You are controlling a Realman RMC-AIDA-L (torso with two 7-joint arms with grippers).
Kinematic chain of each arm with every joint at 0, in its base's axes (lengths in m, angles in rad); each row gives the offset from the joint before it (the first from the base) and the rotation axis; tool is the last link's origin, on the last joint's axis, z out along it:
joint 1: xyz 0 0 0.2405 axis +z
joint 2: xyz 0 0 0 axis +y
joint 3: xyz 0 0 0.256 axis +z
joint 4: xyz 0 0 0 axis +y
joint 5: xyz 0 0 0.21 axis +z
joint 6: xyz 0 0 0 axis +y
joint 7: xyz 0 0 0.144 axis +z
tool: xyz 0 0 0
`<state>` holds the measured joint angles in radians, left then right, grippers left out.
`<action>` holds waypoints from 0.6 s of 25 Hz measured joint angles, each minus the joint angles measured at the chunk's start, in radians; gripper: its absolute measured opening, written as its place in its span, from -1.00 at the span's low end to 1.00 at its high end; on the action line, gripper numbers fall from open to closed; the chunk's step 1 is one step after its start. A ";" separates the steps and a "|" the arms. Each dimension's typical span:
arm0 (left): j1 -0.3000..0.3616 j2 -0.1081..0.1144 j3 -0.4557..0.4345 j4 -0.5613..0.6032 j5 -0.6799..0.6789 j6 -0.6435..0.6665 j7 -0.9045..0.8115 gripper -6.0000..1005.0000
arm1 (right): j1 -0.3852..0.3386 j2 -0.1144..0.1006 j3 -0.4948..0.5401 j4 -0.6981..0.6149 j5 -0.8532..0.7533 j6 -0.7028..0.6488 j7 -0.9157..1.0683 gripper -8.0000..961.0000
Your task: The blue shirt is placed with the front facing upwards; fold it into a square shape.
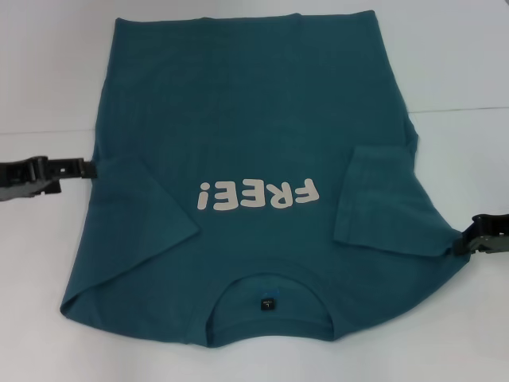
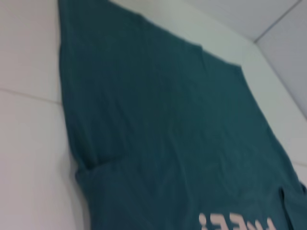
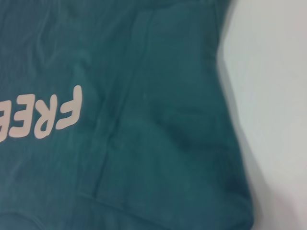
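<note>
The teal-blue cotton T-shirt (image 1: 254, 119) lies sleeves-in on the white worktop (image 1: 48, 72); left hand (image 1: 83, 168) and right hand (image 1: 464, 241) flank its side edges (grip state probably unreadable), seemingly poised for folding.

A bare, staged test bench rather than a home: a plain white counter (image 1: 48, 72) fills every view, with one thin seam line crossing it. The left wrist view shows pale panels meeting at the counter's far corner. Only the blue shirt (image 1: 254, 119) lies on it, which suggests a robotics lab.
</note>
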<state>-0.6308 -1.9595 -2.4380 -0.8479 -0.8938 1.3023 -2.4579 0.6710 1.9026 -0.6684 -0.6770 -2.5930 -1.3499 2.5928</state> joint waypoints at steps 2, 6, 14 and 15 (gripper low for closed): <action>0.010 -0.006 0.000 -0.029 0.014 0.033 -0.001 0.74 | 0.002 0.000 -0.001 0.000 0.000 -0.003 -0.005 -0.90; 0.012 -0.005 -0.001 -0.049 0.031 0.087 -0.031 0.74 | 0.007 0.002 -0.002 0.000 0.000 -0.004 -0.019 -0.90; -0.026 0.004 0.007 -0.052 0.168 0.196 -0.149 0.74 | 0.013 0.011 -0.002 0.001 0.000 -0.005 -0.040 -0.90; -0.027 0.003 0.008 -0.052 0.175 0.207 -0.160 0.74 | 0.014 0.011 -0.002 0.001 0.000 -0.005 -0.043 -0.90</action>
<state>-0.6581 -1.9566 -2.4304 -0.9004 -0.7183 1.5094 -2.6178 0.6851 1.9138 -0.6704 -0.6761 -2.5926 -1.3546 2.5502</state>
